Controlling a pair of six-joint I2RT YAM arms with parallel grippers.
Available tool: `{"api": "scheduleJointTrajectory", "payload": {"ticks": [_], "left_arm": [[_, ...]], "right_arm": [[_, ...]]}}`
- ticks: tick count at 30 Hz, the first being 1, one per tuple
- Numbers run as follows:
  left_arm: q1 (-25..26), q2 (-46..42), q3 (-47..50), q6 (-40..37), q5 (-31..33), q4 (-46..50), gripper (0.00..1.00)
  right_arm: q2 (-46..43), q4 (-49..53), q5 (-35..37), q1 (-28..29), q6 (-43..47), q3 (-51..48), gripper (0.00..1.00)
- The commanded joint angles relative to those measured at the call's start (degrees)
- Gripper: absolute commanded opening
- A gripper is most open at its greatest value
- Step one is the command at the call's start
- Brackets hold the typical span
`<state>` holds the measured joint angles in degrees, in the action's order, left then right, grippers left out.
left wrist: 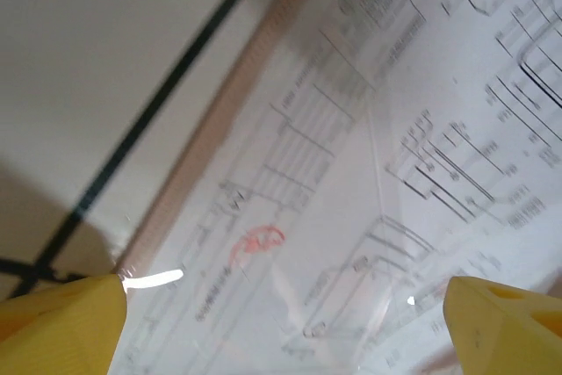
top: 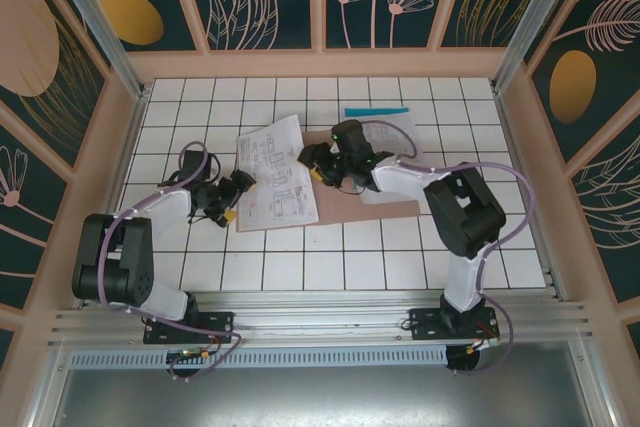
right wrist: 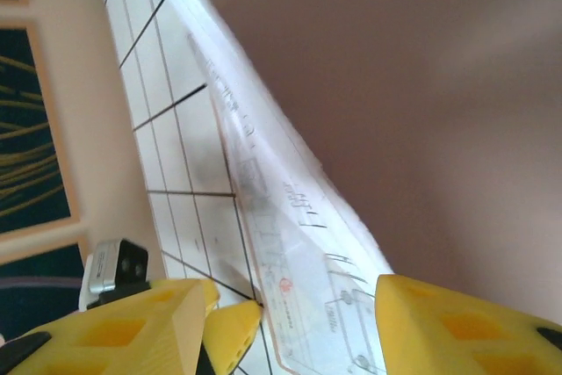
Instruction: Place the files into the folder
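The pinkish-brown folder point(top: 308, 212) lies flat mid-table. White printed files point(top: 272, 172) rest on its left half, and their far corner juts past it. My left gripper point(top: 240, 185) sits low at the sheets' left edge, its fingers open wide. Close under my left gripper point(left wrist: 281, 292) lie the printed sheets point(left wrist: 421, 129) and the folder's brown edge point(left wrist: 237, 103). My right gripper point(top: 318, 162) is at the sheets' right edge. My right gripper point(right wrist: 294, 296) has its yellow fingers apart, with the sheets' edge point(right wrist: 290, 217) running between them unpinched and the folder point(right wrist: 413, 85) beside it. A teal-blue strip shows along the far edge of the white paper at the back right.
The white tiled table point(top: 419, 226) has black grid lines and dark, pink-framed walls on three sides. My right arm point(top: 460, 207) reaches across the folder's right half. The rail with both arm bases point(top: 320, 312) runs along the near edge.
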<state>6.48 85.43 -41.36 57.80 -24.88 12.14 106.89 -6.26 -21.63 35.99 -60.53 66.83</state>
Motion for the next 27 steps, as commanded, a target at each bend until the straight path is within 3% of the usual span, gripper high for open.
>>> {"api": "scheduleJointTrajectory", "payload": {"ticks": [1, 7, 14, 27], "left_arm": [[0.5, -1.8, -1.6, 1.9, -3.3, 1.8, 0.93], [4.8, 3.6, -7.4, 3.0, -6.2, -1.7, 0.92], [9.8, 10.8, -10.1, 5.1, -6.8, -7.8, 0.90], [10.6, 12.3, -4.9, 3.9, -6.4, -9.8, 0.90]], "right_arm": [[-4.5, 9.6, 5.3, -1.9, -0.9, -1.1, 0.54], [-4.3, 19.7, 9.0, -2.8, -2.9, 1.2, 0.54], [0.6, 22.5, 8.1, -0.9, -5.0, 5.8, 0.53], [7.3, 24.3, 10.4, 0.1, -5.2, 10.4, 0.53]]}}
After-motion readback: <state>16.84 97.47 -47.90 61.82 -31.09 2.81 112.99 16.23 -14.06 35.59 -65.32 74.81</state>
